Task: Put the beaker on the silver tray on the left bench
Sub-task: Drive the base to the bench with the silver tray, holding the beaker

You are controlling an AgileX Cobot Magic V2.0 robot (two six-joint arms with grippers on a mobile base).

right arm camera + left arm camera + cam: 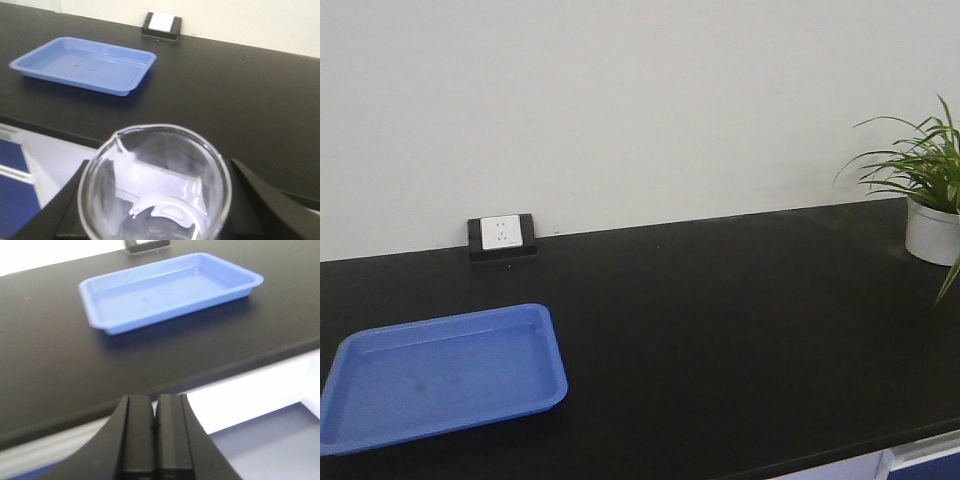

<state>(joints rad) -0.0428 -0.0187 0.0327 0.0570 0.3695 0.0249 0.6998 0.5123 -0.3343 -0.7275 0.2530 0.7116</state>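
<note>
**Beaker in the right tool at the near table edge**

A black table (720,330) is running left to right under a plain white wall (640,90). A blue tray (440,375) is lying flat on the table's near left part, with nothing showing inside it. A green plant (920,165) in a white pot (932,232) is standing at the far right. A small socket (501,236) is sitting against the wall, beyond the tray.

The beaker (155,185), clear glass with a pour lip, is sitting upright in the right tool (160,210); the dark fingers (260,200) are flanking it on both sides and gripping its walls. It is hanging by the table's near edge, well apart from the tray.

The left tool (155,440) is hanging off the near edge too, facing the tray, its fingers pressing together with nothing between them.
</note>
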